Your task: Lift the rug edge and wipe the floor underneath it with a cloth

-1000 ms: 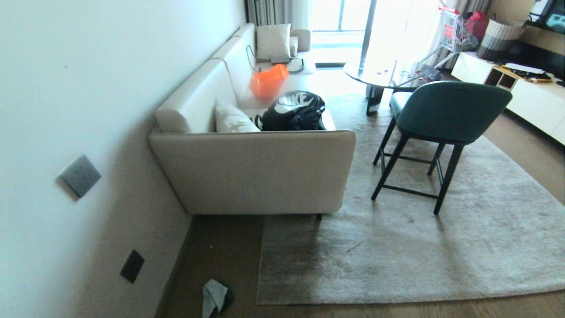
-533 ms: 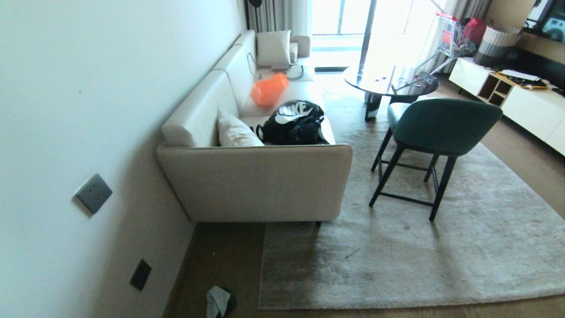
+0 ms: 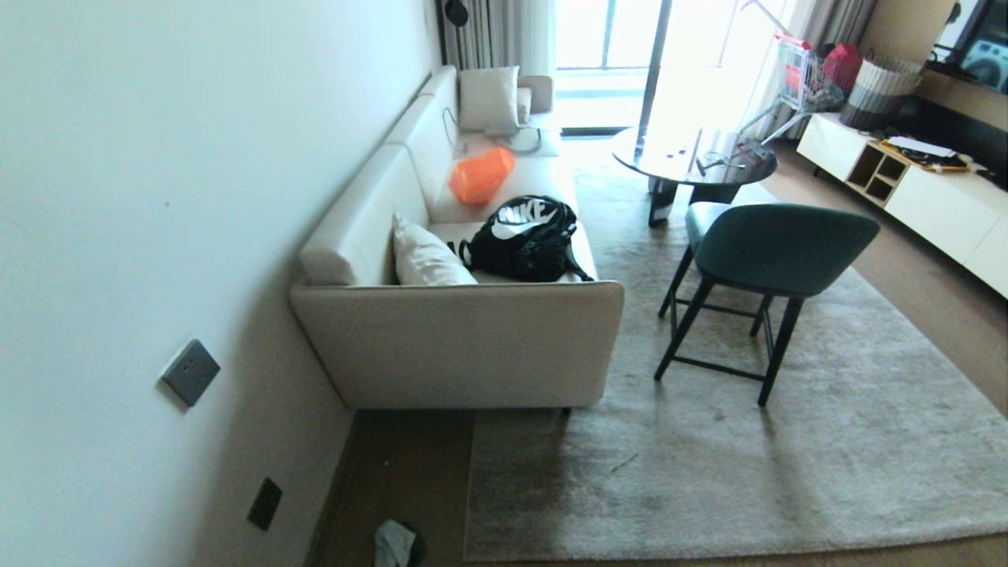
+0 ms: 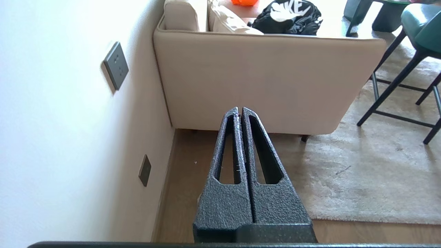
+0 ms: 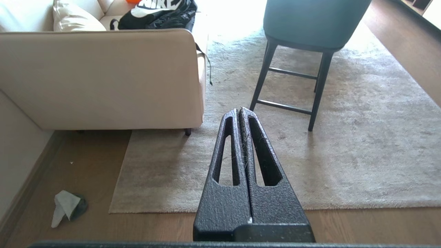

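L gripper (image 4: 240, 109) up in the air, fingers pressed tight together, nothing in them, aimed toward the sofa (image 4: 262, 75) end panel w/ bare floor (image 4: 193, 162) below it. R gripper (image 5: 239, 110) same story: jaws fully pinched, empty, hanging over the rug (image 5: 344, 155), tips lined up w/ the stretch between sofa end and chair (image 5: 310, 24). Neither arm shows in the head view. Out from there: rug edge (image 5: 206, 209) runs straight along the near side, lying flat on the planks, its corner (image 5: 112, 210) flat too, just off the sofa's front leg side. Cloth (image 5: 63, 206) sits crumpled on the floor in the strip between wall baseboard and rug corner, near the corner but apart from it, not touching rug; something dark right beside/under it, can't tell what. In the head view the cloth (image 3: 394, 543) is at the very bottom edge, left of the rug (image 3: 709, 472), close to the wall (image 3: 157, 236). Sofa (image 3: 465, 346) backs along that wall, its end panel facing us, black bag (image 3: 524, 236) and pale pillow (image 3: 425, 256) on the seat, orange thing (image 3: 480, 173) further along. Green chair (image 3: 776, 248) stands on the rug, dark legs, well apart from the cloth. Round dark table (image 3: 693, 161) beyond it. Grey switch plate (image 3: 191, 372) and a low dark outlet (image 3: 264, 504) on the wall.
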